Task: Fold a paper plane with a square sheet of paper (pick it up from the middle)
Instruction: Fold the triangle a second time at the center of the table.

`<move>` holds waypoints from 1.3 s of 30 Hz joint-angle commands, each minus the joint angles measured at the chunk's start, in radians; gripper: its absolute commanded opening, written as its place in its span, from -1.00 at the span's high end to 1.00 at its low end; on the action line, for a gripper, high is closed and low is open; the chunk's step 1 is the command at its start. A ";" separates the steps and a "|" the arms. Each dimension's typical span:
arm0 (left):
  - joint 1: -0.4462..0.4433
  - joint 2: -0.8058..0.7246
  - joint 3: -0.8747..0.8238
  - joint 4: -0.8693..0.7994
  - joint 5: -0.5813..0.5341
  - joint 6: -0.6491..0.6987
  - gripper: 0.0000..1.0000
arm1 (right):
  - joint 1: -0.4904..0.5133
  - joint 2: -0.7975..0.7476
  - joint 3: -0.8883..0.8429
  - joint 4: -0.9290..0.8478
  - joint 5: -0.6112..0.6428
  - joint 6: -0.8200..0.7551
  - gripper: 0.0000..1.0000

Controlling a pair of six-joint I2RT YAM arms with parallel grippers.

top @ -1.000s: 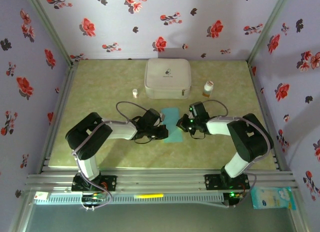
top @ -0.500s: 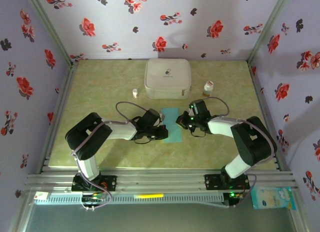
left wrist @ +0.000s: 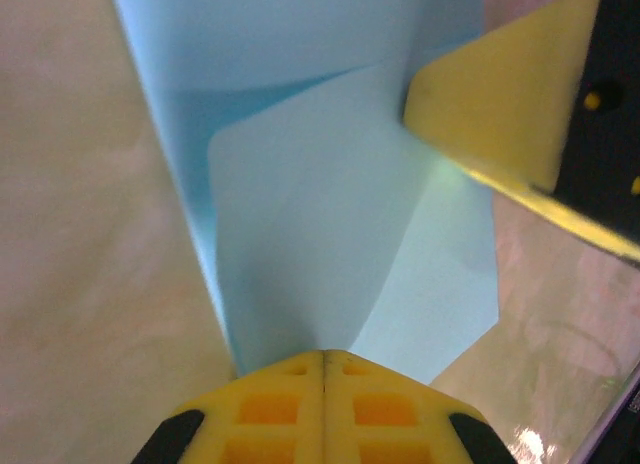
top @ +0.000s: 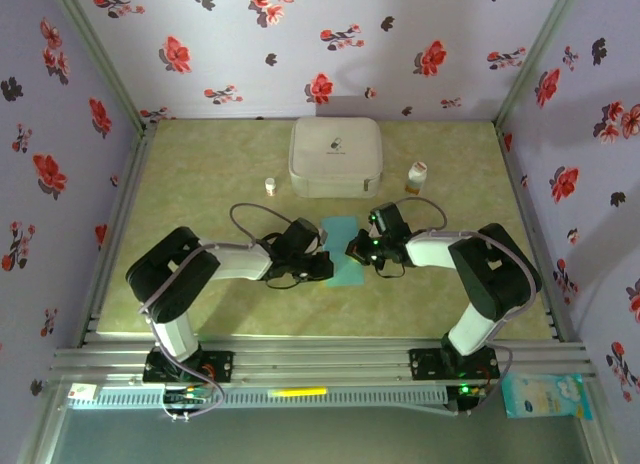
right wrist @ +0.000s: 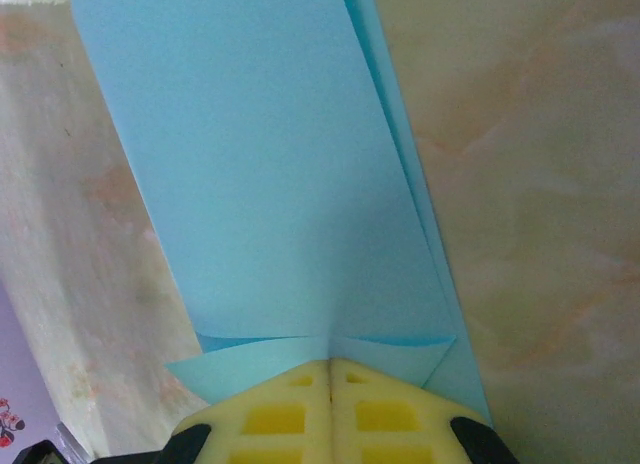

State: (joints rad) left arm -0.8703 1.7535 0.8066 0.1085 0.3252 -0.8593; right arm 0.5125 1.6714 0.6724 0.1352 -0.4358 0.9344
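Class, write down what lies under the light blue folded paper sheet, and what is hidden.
The light blue paper sheet lies on the beige marbled table; the tabletop beneath is covered. The shut left gripper and right gripper sit at its edges.

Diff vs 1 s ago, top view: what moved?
The right gripper slid slightly left, further over the folded blue paper. Nothing was grabbed or released; both grippers stay shut. The left gripper, the paper, the white case and the two small bottles are unchanged.

Paper [top: 342, 232] on table [top: 200, 164], case [top: 335, 156] behind it
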 commanded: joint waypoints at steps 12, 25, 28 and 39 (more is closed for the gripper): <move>-0.003 -0.005 0.156 -0.107 0.035 -0.106 1.00 | -0.016 0.039 -0.049 -0.014 0.062 0.010 1.00; -0.018 0.117 0.233 -0.063 0.031 -0.126 1.00 | -0.016 0.045 -0.061 0.010 0.050 0.021 1.00; -0.019 0.140 0.251 -0.069 0.024 -0.124 1.00 | -0.016 0.041 -0.063 0.009 0.053 0.019 1.00; -0.027 0.171 0.192 -0.095 -0.017 -0.124 1.00 | -0.016 0.043 -0.071 0.003 0.058 0.014 1.00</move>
State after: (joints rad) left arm -0.8852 1.9083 1.0290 0.0261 0.3294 -0.9707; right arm 0.4965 1.6768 0.6384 0.2234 -0.4419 0.9501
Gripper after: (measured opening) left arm 0.044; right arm 0.046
